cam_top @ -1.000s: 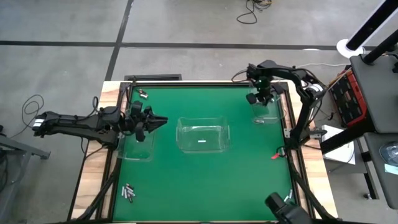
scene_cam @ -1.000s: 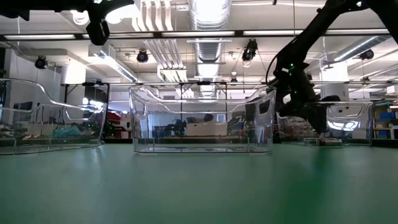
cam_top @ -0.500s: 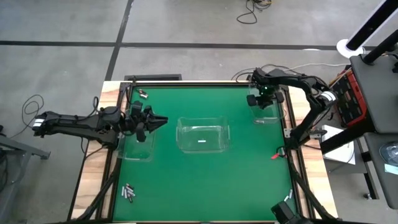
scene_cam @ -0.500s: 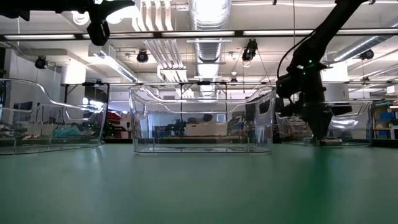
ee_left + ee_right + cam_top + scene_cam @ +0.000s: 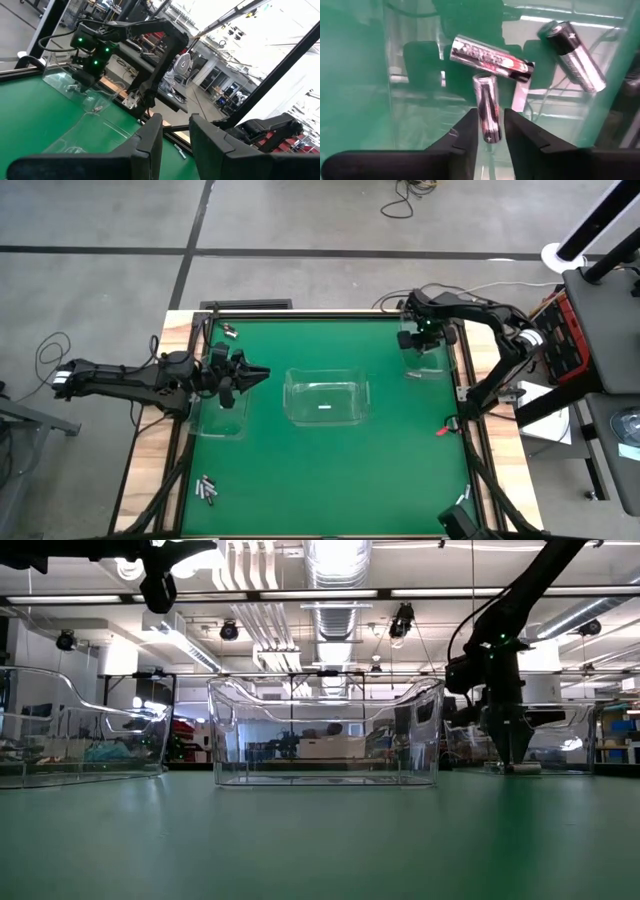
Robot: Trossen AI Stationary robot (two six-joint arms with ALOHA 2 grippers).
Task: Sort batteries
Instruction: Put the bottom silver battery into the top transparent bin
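Batteries lie in several spots on the green worktop (image 5: pixel 330 470). The right tool (image 5: pixel 487 131) reaches down into the clear bin (image 5: pixel 428 352) at the far right corner, and its two fingers are pinched on a silvery battery (image 5: pixel 486 114) that lies lengthwise between them. Two more batteries lie on that bin's floor just beyond the held one: a silver one with red print (image 5: pixel 491 58) touching its far end, and a black-and-silver one (image 5: pixel 572 48) a little apart, toward the bin's wall. In the low view the right tool (image 5: pixel 505 745) points straight down with its tips close to the bin's floor.

The left tool (image 5: pixel 252 374) hangs above the clear bin (image 5: pixel 218 418) at the worktop's left edge, its fingers (image 5: pixel 150 137) slightly parted with nothing between them.

A larger clear bin (image 5: pixel 326 397) stands in the middle of the worktop with no battery inside. A small cluster of batteries (image 5: pixel 208 490) lies near the front left corner, a couple more (image 5: pixel 229 331) near the far left corner. A small red object (image 5: pixel 442 431) rests by the right edge.
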